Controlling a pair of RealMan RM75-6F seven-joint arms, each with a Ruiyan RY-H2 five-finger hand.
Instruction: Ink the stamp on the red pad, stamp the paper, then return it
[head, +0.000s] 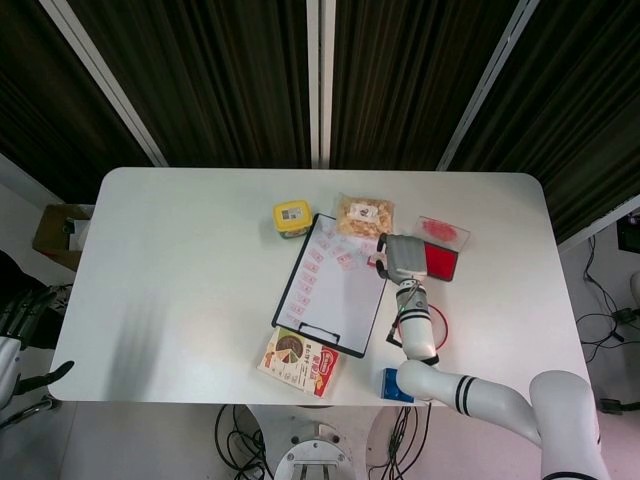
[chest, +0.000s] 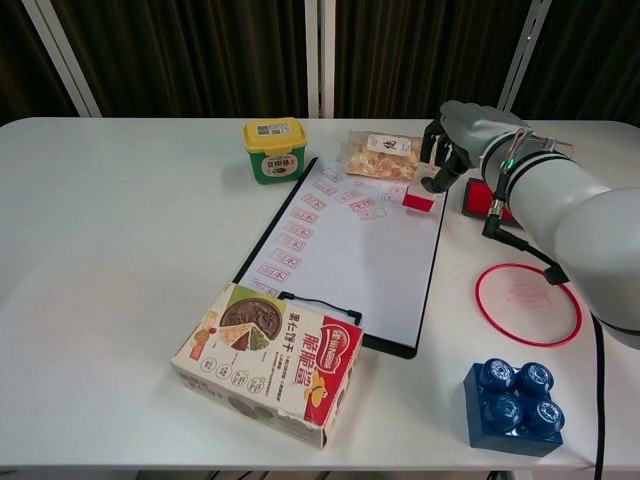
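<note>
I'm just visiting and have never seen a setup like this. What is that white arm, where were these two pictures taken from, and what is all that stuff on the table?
Both pictures come from the robot's own cameras: the head view looks steeply down on the table, the chest view looks across it from lower down. The white arm is the robot's right arm, ending in a right hand with fingers, steered by a person. It holds a small red stamp over the paper on a black clipboard; the paper already carries many red stamp marks. Just right of it lies the red ink pad. Also on the white table: a yellow-lidded green tub, a bag of snacks, a printed food box, a red ring and a blue toy brick. The left hand waits off the table's left edge.
</note>
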